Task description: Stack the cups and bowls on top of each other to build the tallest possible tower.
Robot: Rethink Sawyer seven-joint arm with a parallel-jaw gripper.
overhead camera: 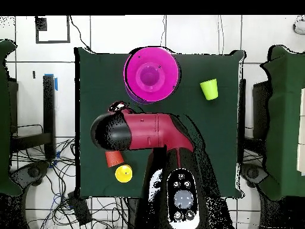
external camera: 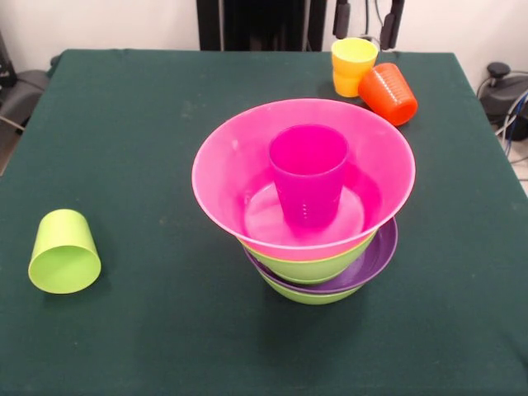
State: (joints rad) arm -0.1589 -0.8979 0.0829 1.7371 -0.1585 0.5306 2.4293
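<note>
The tower (external camera: 305,206) stands mid-table: a lime green bowl (external camera: 309,294) at the bottom, a shallow purple bowl (external camera: 375,260), another lime green bowl (external camera: 313,266), and the wide pink bowl (external camera: 239,173) uppermost. A translucent magenta cup (external camera: 308,175) stands upright inside the pink bowl. A lime green cup (external camera: 64,252) lies on its side at the left. At the far right a yellow-orange cup (external camera: 353,66) stands upright with an orange cup (external camera: 388,93) on its side against it. My gripper (external camera: 367,18) hangs high above those two cups, open and empty, with only its tips showing.
From overhead, the red arm (overhead camera: 149,134) reaches over the table between the tower (overhead camera: 152,76) and the yellow-orange cup (overhead camera: 123,173). The lime green cup (overhead camera: 209,89) lies beside the tower. Dark green cloth (external camera: 148,124) covers the table; cables lie off its edges.
</note>
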